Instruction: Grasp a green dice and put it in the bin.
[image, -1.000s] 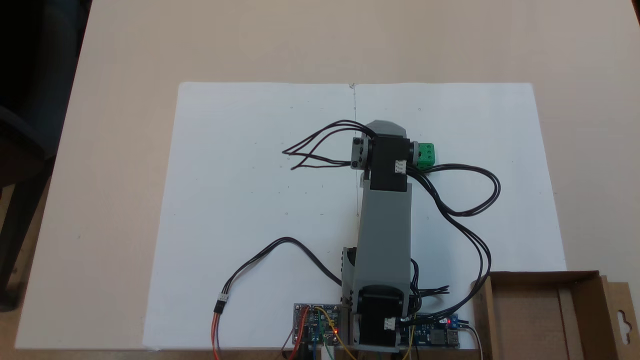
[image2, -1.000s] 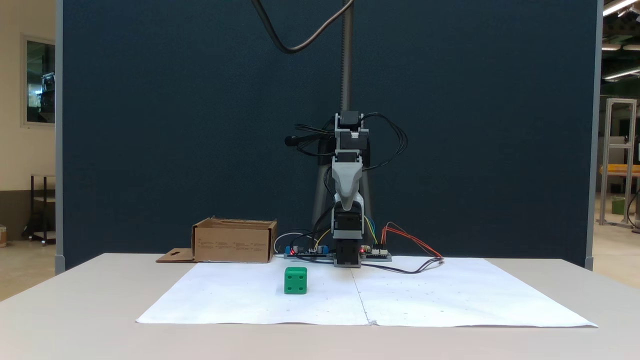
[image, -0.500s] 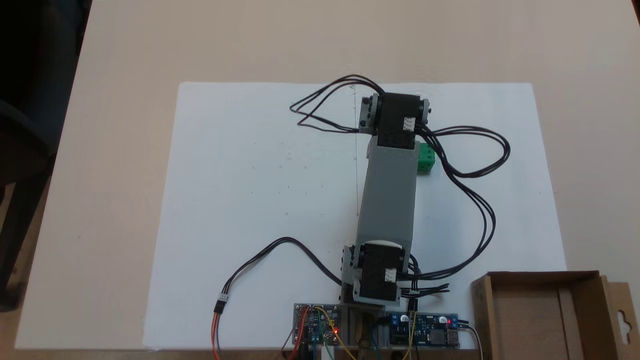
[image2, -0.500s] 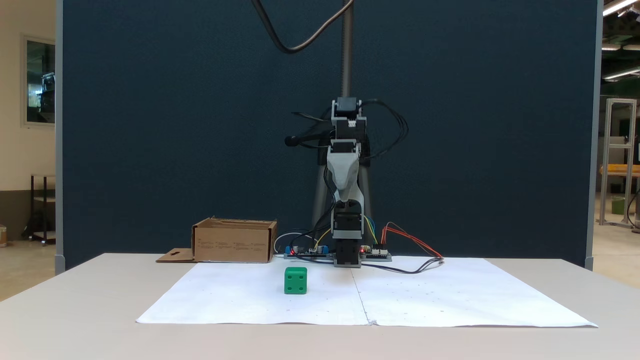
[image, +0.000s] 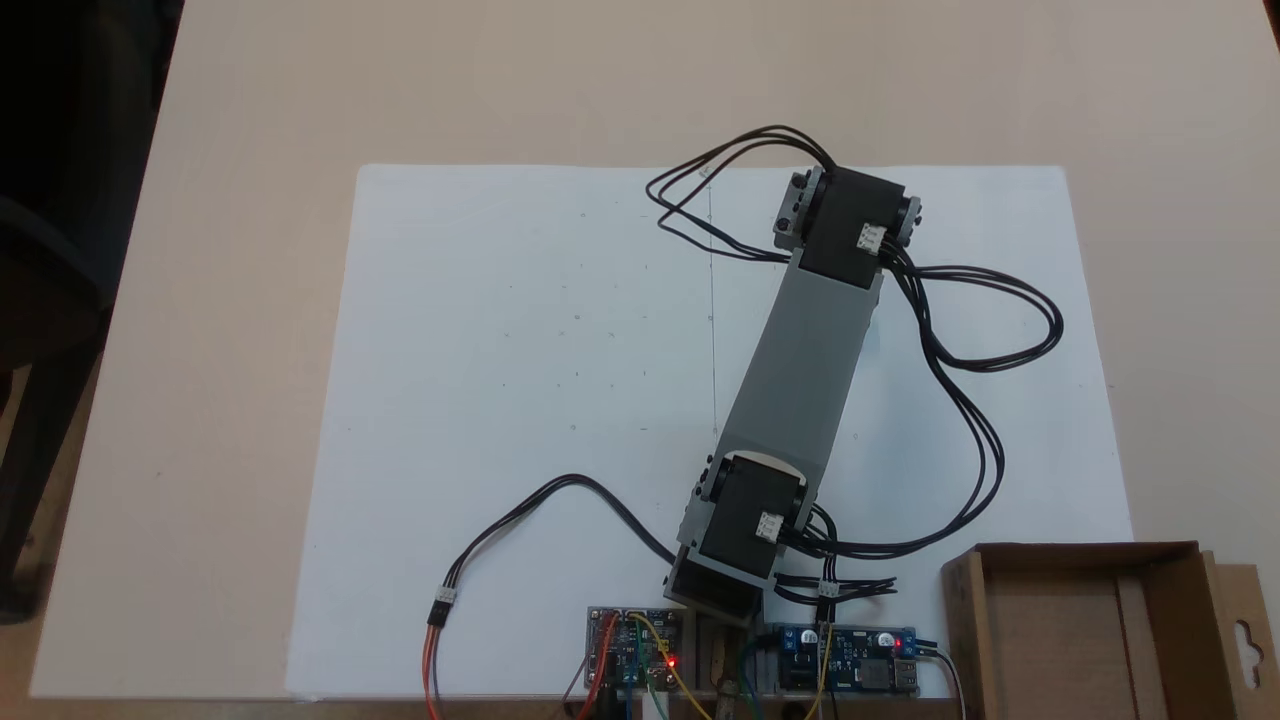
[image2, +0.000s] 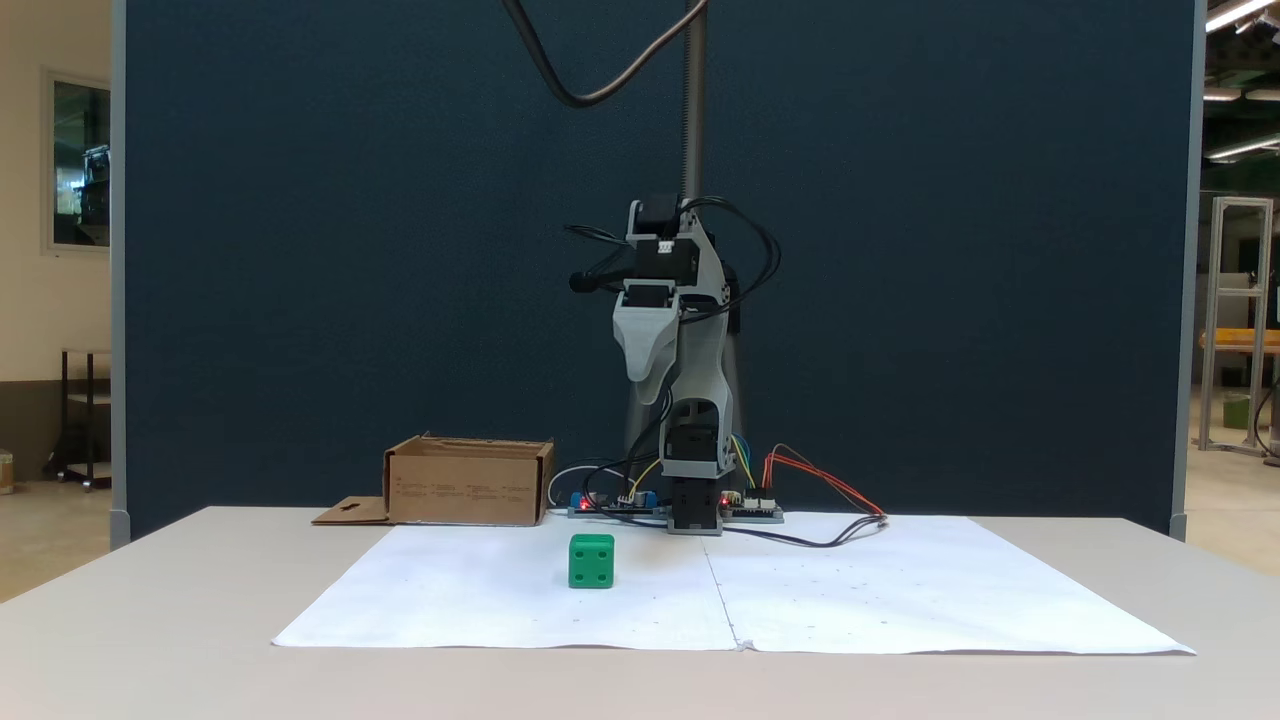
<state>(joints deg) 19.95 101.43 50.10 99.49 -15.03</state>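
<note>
The green dice (image2: 591, 561) rests on the white paper in a fixed view, a little left of the paper's centre seam. My gripper (image2: 648, 396) hangs high over the table, pointing down, above and slightly right of the dice and well clear of it. Only one grey tapered jaw faces the camera, so I cannot tell how the jaws stand; nothing shows between them. In the other fixed view the arm's grey link (image: 806, 372) stretches up and to the right and covers the dice. The bin is a brown cardboard box (image: 1166, 588) (image2: 468, 488) beside the arm's base.
White paper sheets (image: 520, 380) cover the middle of the tan table (image: 230, 250). Circuit boards (image: 632, 646) and loops of black cable (image: 985, 340) sit around the arm's base. A dark blue partition (image2: 300, 250) stands behind.
The arm has swung and stretched toward the dice's side, rightward in the top view, and now covers the dice there. The gripper has shifted left in the front view. The dice has not moved.
</note>
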